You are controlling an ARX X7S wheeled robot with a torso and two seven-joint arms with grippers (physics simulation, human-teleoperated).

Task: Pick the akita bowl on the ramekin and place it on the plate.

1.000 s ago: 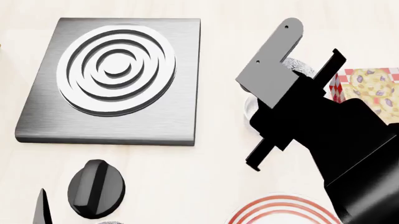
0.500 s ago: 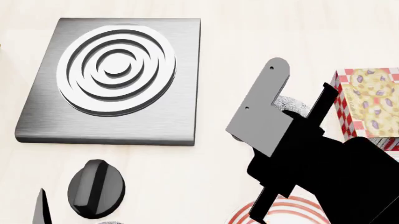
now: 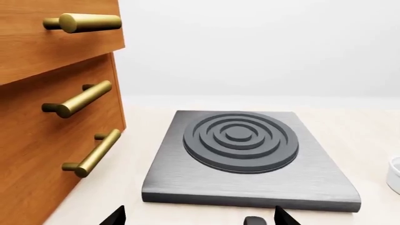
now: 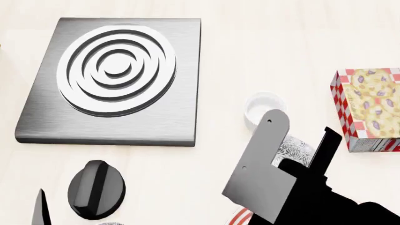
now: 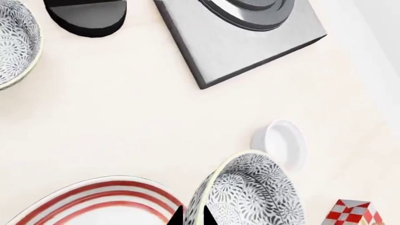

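Speckled black-and-white akita bowl w/ speckled inside and pale rim is off the plain glossy white ramekin, held in the air by the right gripper, whose jaws are pinched on the near rim. In the head view the bowl shows only as a patch between the grey finger plate and the black arm; the ramekin sits bare on the pale counter, beyond it.

Large flat white plate w/ red-pink rings lies just beside the carried bowl, its ringed edge close by the bowl's wall. Judging by this, the transfer is underway and the placing remains. To do it well: carry the bowl over the plate's centre, not its rim, keep it level, lower until the base meets the plate, only then let go.

Second speckled bowl sits well apart near the black knob; ignore it.

Left gripper: only two dark tips show at frame edge, apart and w/ nothing between, facing the brushed-metal burner plate.
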